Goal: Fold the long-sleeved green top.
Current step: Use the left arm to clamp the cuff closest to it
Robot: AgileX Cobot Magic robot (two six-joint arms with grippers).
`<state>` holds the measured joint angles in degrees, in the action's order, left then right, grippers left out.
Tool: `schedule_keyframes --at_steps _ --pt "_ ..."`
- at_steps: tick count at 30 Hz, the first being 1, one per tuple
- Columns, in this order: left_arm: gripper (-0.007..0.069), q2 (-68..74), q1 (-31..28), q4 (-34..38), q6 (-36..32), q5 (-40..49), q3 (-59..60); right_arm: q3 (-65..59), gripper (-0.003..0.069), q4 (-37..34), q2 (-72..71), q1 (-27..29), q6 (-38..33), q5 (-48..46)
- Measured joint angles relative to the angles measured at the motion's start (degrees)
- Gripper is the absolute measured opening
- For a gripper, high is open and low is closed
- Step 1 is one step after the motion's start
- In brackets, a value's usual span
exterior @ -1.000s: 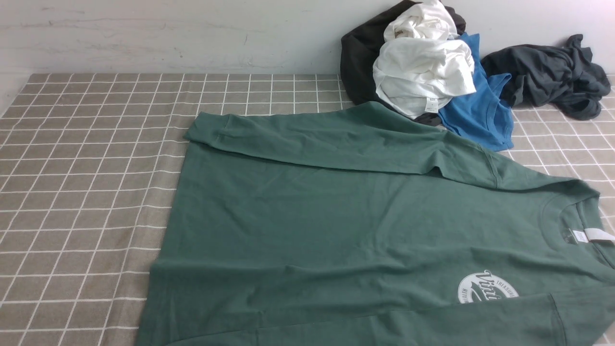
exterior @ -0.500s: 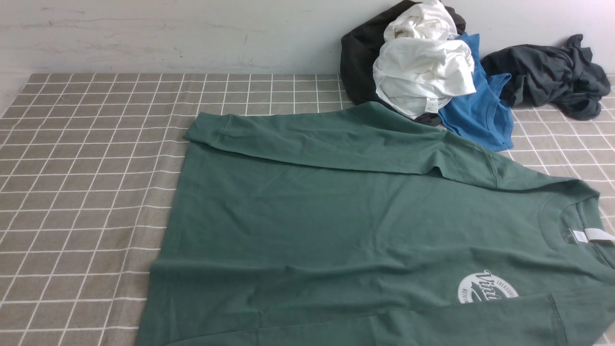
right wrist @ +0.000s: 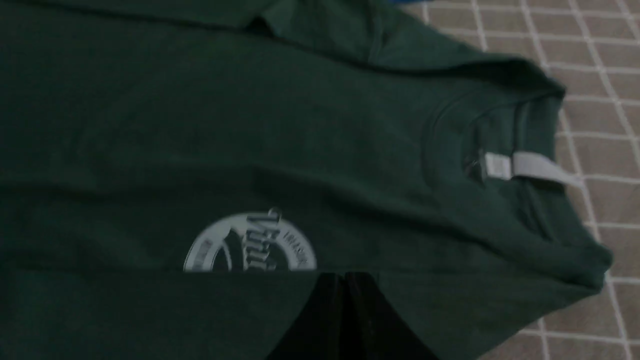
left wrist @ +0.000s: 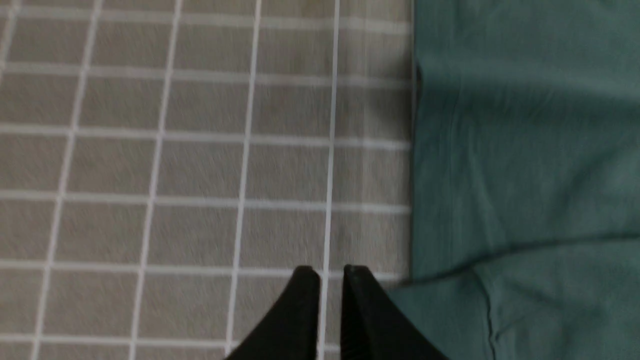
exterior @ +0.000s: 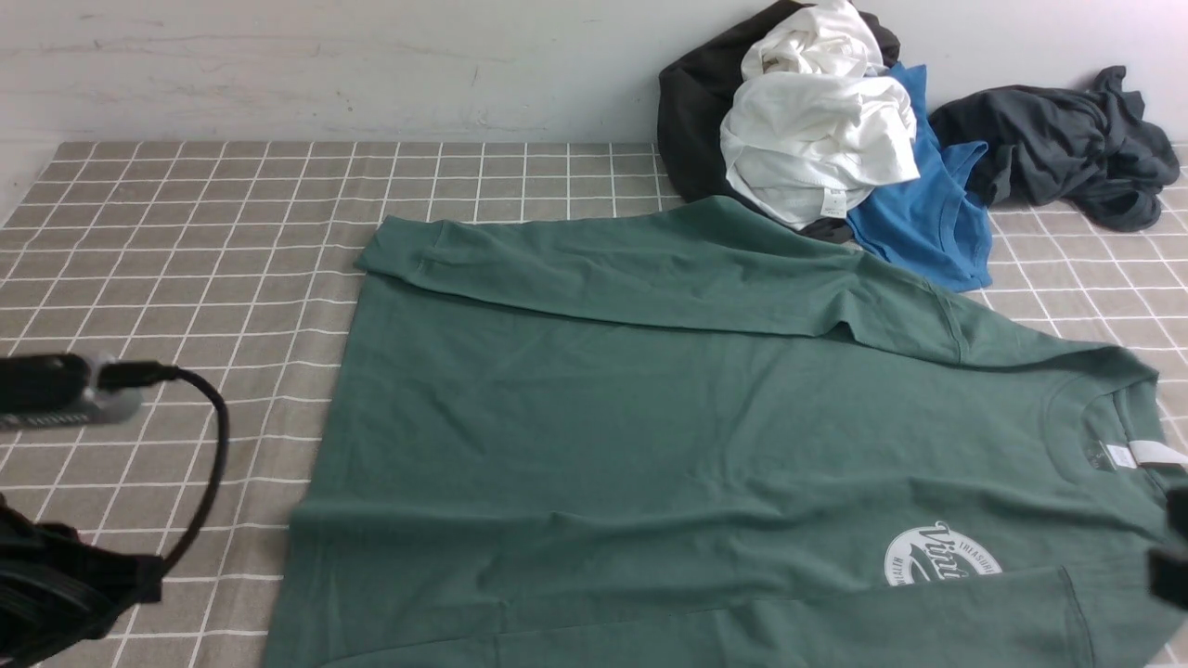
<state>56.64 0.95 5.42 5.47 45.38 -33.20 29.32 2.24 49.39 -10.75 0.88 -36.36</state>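
The green long-sleeved top [exterior: 650, 417] lies flat on the checked tablecloth, neck to the right, with the far sleeve [exterior: 631, 269] and the near sleeve [exterior: 835, 626] folded over the body. Its white chest logo [exterior: 942, 555] and neck label [exterior: 1146, 453] show. My left gripper [left wrist: 330, 272] is shut and empty, its jaws a sliver apart, over bare tablecloth just beside the top's hem [left wrist: 525, 150]. My right gripper [right wrist: 345, 277] is shut and empty over the near sleeve, beside the logo [right wrist: 250, 242] and short of the collar label [right wrist: 530, 167].
A heap of clothes sits at the back right against the wall: a white garment [exterior: 817, 139], a black one [exterior: 691, 111], the bright blue T-shirt [exterior: 928, 223] and the dark grey garment [exterior: 1067, 139]. The checked tablecloth [exterior: 167, 278] stretches left of the top.
My left arm has come into the front view at the lower left edge and my right arm at the lower right edge. The top has not moved.
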Motion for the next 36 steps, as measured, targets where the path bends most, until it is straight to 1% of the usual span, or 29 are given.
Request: schedule_keyframes --at_steps 1,2,3,4,5,8,11,13,14,15,17,19,23,24,25,27,29,31,36 --pt "0.0127 2.7 0.0 0.8 -0.3 1.2 0.0 0.1 -0.0014 -2.2 3.7 -2.3 -2.3 -1.7" --pt "0.0146 4.0 0.0 1.3 -0.8 1.4 0.0 0.1 -0.0014 -3.2 5.2 -3.8 -3.5 -2.1" --pt "0.0193 7.0 0.0 2.0 -1.7 1.5 0.0 0.1 -0.0014 -5.6 8.6 -5.9 -5.7 -2.0" --pt "0.0213 8.2 0.0 2.4 -2.3 1.5 0.0 0.1 -0.0014 -6.7 10.0 -7.2 -6.8 -1.6" --pt "0.0251 10.6 0.0 2.9 -3.3 1.5 0.0 0.1 -0.0014 -8.6 12.6 -8.9 -8.1 -0.4" --pt "0.0328 16.2 0.0 5.6 -5.5 1.0 -0.1 0.4 -0.0014 -13.9 18.1 -11.5 -10.8 5.3" --pt "0.0357 20.7 0.0 8.4 -7.9 -0.3 -0.4 1.8 -0.0014 -19.4 21.7 -12.4 -11.4 8.4" --pt "0.0360 22.1 0.0 9.8 -8.9 -0.8 -0.5 2.5 -0.0014 -20.9 22.7 -12.5 -11.5 8.7" --pt "0.0357 24.1 0.0 11.6 -10.1 -1.8 -0.5 3.2 -0.0014 -22.5 23.4 -12.5 -11.8 9.0" --pt "0.0354 24.6 0.0 11.8 -10.3 -2.0 -0.5 3.3 -0.0014 -22.8 23.4 -12.5 -11.9 9.1" --pt "0.0318 27.2 0.0 14.9 -12.4 -3.0 -0.6 3.8 -0.0014 -24.0 23.7 -12.5 -12.9 9.3" --pt "0.0288 28.7 0.0 16.0 -13.0 -3.4 -0.6 3.9 -0.0014 -24.0 23.7 -12.5 -13.3 9.3" --pt "0.0200 30.8 0.0 16.6 -13.8 -4.0 -0.9 4.0 -0.0014 -24.3 23.7 -12.5 -14.2 9.3" --pt "0.0167 30.9 0.0 16.9 -14.2 -4.1 -0.9 4.0 -0.0014 -24.3 23.7 -12.5 -14.6 9.3" --pt "0.0162 30.9 0.0 16.9 -14.2 -4.1 -0.9 4.0 -0.0014 -24.3 23.7 -12.5 -14.6 9.3" --pt "0.0082 30.9 0.6 17.3 -15.3 -4.1 -0.9 4.0 -0.0014 -24.4 23.7 -12.5 -14.9 9.3" --pt "0.0037 30.1 1.4 17.2 -16.3 -3.8 -1.0 4.0 -0.0014 -24.4 23.7 -12.5 -15.1 9.3" --pt "0.0026 28.0 3.2 17.0 -17.0 -2.4 -1.9 4.0 -0.0014 -24.5 23.7 -12.5 -15.5 9.4" --pt "0.0025 21.1 7.1 17.0 -17.0 1.1 -5.9 4.0 -0.0014 -24.4 23.7 -12.5 -15.7 9.4"
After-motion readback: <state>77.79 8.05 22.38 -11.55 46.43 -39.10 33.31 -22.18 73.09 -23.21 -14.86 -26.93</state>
